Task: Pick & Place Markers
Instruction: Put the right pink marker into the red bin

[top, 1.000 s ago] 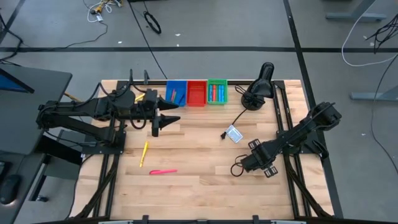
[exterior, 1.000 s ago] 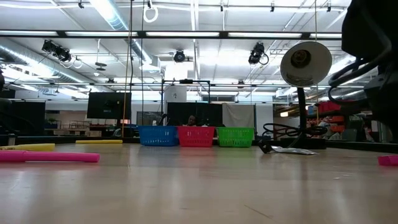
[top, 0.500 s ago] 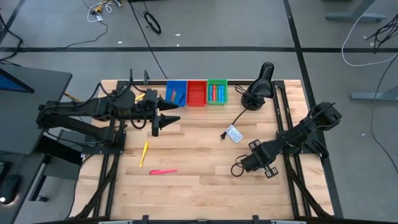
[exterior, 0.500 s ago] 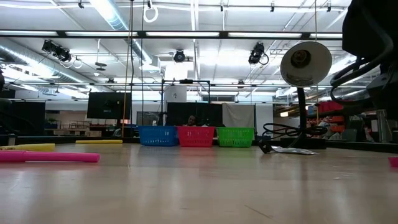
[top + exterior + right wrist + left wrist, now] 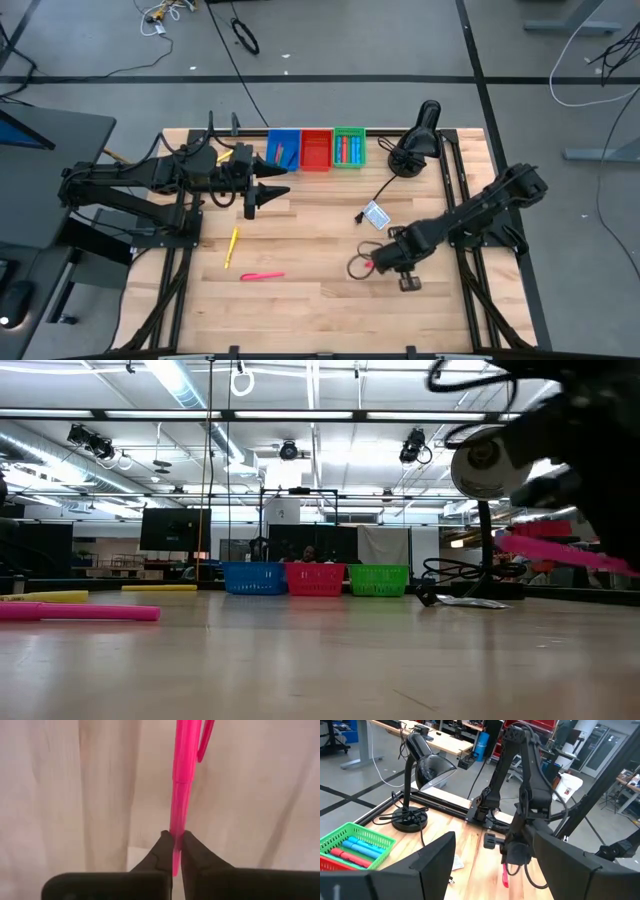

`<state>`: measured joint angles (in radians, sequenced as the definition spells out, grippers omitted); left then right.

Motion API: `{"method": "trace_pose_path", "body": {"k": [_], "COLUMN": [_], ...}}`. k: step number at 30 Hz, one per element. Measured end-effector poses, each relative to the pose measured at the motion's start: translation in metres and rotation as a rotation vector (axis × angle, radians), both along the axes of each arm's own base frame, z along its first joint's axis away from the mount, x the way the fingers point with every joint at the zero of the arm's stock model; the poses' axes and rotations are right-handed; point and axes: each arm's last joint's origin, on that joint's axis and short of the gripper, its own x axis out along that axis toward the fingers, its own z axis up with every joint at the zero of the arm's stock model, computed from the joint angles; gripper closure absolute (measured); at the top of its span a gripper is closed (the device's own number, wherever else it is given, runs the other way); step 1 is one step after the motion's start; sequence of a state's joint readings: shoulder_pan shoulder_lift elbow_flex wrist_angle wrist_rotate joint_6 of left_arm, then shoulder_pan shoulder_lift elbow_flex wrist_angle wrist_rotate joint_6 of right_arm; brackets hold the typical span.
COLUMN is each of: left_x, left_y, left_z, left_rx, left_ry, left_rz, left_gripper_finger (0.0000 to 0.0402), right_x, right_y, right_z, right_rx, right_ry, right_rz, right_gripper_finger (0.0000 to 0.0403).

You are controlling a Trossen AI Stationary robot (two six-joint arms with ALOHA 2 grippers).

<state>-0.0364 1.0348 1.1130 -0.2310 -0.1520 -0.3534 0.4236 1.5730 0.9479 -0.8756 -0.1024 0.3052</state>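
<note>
While the left arm waits at the desk's rear left, the right arm works at front right.

Right pincer (image 5: 173,851): fingers together, clamped on the tail of a pink marker (image 5: 182,780); the marker juts straight out past the tips, clip end farthest from them.
Right pincer, place: over the desk (image 5: 320,300) right of centre, in front of the white card (image 5: 376,215).
Held marker, low view: seen at the right as a pink bar (image 5: 565,552), tilted a little, clear above the desk surface.
Right arm pose: stretched low from its base at the desk's right edge, slanting toward the desk middle; a cable loop hangs beside the wrist.
Left pincer (image 5: 275,193): fingers apart, holding nothing, touching nothing.
Left arm pose: reaching level from the left edge, tip pointing right, just in front of the blue bin (image 5: 283,148).
Loose markers: one yellow (image 5: 232,246) and one pink (image 5: 262,276) lie on the desk at front left, near each other, not touching.
Binned markers: several lie in the green bin (image 5: 349,147); at least one shows in the blue bin; the red bin (image 5: 316,149) stands between them.
Lamp (image 5: 418,138): stands at the rear right corner.
</note>
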Motion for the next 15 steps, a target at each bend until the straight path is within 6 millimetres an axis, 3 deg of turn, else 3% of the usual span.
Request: {"method": "trace_pose_path", "body": {"k": [8, 15], "left_x": [0.000, 0.000], "left_y": [0.000, 0.000], "left_z": [0.000, 0.000], "left_rx": [0.000, 0.000], "left_ry": [0.000, 0.000], "left_rz": [0.000, 0.000], "left_gripper_finger": [0.0126, 0.0126], "right_x": [0.036, 0.045], "right_y": [-0.027, -0.049], "right_z": [0.035, 0.045], "right_rx": [0.077, 0.122], "right_ry": [-0.080, -0.036], "right_rz": [-0.461, -0.883], "right_gripper_finger": [0.0396, 0.0397]}}
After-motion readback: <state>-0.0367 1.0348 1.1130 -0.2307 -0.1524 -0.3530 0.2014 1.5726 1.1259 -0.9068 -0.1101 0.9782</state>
